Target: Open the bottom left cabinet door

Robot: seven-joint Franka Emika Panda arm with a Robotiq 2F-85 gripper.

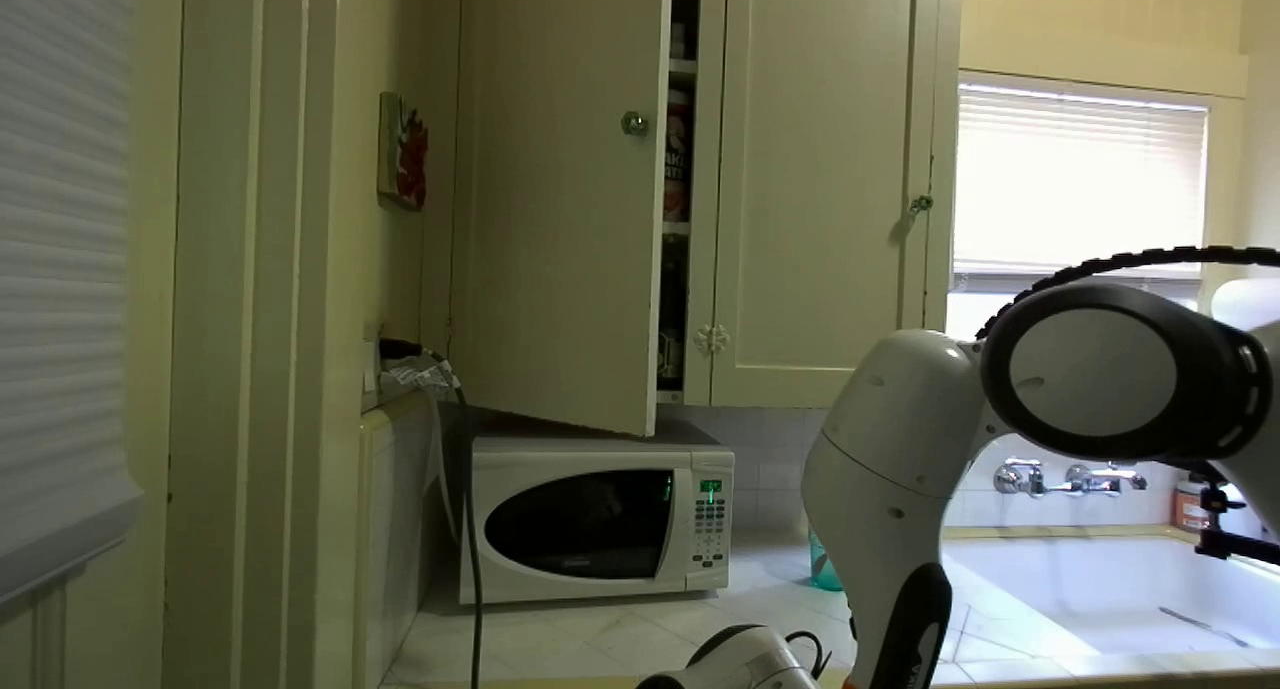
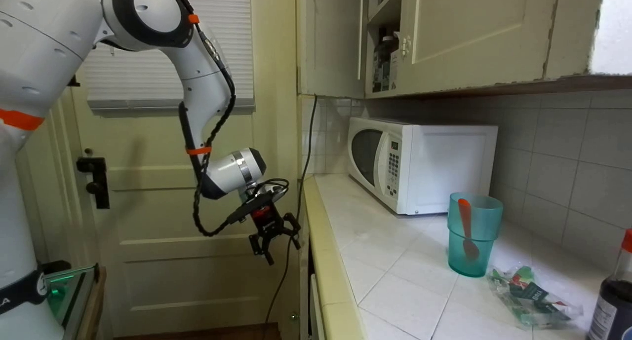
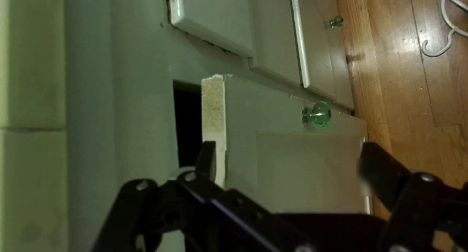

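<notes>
Above, a canister (image 1: 677,154) reads "ATS", the lower door (image 3: 299,168) ajar.

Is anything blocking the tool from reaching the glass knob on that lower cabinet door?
Nothing visible in the wrist view stands between the open tool and the glass knob on the cabinet door. In an exterior view, a black cord runs past the tool; whether they touch is unclear.

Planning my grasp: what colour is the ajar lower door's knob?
The knob is translucent green, seen best in the wrist view.
</notes>
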